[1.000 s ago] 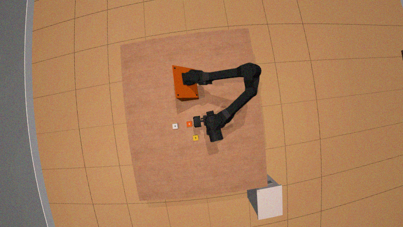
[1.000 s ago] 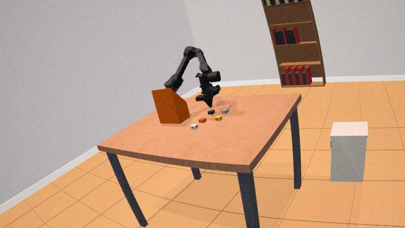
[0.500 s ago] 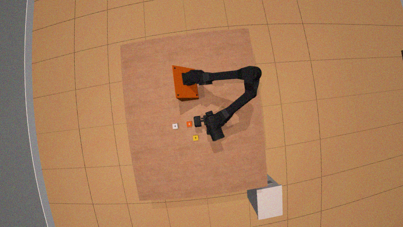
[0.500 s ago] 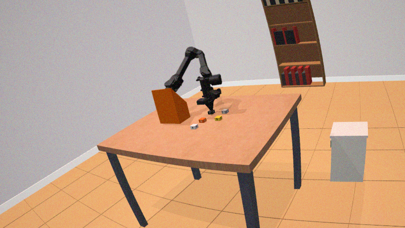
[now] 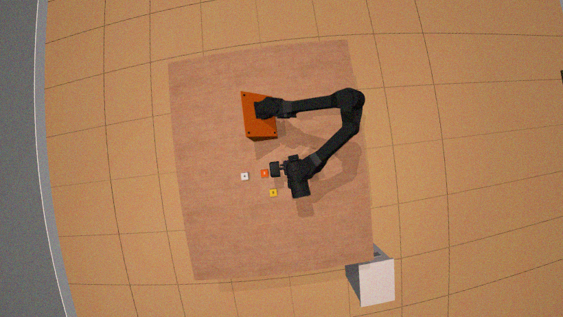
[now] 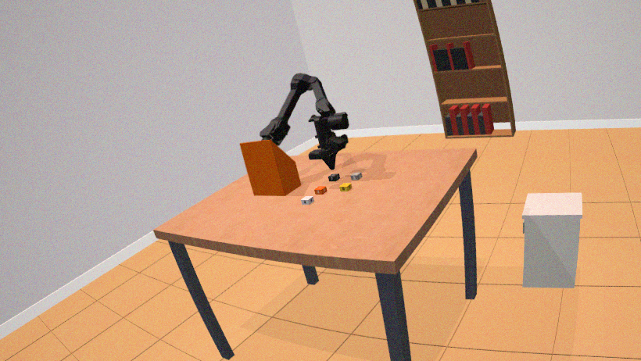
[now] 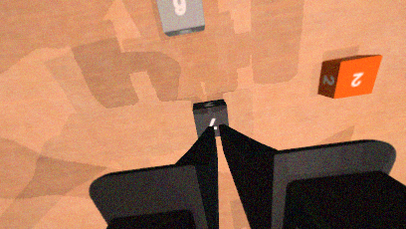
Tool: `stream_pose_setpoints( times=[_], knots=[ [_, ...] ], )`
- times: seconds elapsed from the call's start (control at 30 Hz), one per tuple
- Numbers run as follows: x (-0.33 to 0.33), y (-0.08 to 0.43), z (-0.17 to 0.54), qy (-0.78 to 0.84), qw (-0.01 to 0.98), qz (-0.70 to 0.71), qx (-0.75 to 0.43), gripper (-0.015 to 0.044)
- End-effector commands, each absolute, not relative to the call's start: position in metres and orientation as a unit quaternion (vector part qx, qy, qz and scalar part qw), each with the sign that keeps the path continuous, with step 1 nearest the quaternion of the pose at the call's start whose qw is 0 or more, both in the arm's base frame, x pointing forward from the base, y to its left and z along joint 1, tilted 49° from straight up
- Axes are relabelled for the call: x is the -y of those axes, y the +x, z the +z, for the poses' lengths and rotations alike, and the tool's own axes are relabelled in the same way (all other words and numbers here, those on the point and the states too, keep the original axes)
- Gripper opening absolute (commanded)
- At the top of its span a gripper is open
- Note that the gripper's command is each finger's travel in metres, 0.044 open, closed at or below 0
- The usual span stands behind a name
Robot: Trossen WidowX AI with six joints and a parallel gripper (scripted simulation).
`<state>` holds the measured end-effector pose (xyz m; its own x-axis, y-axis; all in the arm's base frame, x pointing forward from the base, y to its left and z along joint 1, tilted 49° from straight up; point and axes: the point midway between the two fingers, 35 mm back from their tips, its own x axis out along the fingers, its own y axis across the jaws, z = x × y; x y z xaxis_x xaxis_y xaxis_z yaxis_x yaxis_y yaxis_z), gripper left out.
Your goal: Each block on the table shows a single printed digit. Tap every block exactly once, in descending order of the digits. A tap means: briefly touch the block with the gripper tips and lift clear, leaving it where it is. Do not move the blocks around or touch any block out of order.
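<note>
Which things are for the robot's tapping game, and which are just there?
For the game:
- black block
- grey block
- orange block
- yellow block
- white block

Just there:
- tall brown bookshelf
- white-topped grey cabinet

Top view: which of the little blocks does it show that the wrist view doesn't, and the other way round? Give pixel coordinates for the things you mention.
Only the top view: the white block (image 5: pixel 244 176) (image 6: pixel 306 201) and the yellow block (image 5: pixel 273 193) (image 6: pixel 345 187).
Only the wrist view: the black block (image 6: pixel 333 177) (image 7: pixel 204 116) and, partly cut off, the gray block (image 6: pixel 356 176) (image 7: pixel 183 17).
Both: the orange block (image 5: pixel 264 173) (image 6: pixel 320 190) (image 7: pixel 358 78).
</note>
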<state>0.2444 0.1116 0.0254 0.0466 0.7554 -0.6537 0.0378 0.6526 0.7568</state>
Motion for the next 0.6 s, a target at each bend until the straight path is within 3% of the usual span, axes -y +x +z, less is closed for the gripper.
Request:
stream_pose_setpoints(
  times=[0.0, 0.17, 0.4, 0.57],
  knots=[
    [-0.097, 0.246, 0.038, 0.309, 0.654, 0.277, -0.632, 0.002],
    [-0.052, 0.241, 0.078, 0.31, 0.653, 0.278, -0.632, 0.002],
    [-0.051, 0.242, 0.08, 0.311, 0.653, 0.278, -0.632, 0.002],
    [-0.053, 0.291, 0.091, 0.31, 0.654, 0.278, -0.631, 0.002]
  ],
)
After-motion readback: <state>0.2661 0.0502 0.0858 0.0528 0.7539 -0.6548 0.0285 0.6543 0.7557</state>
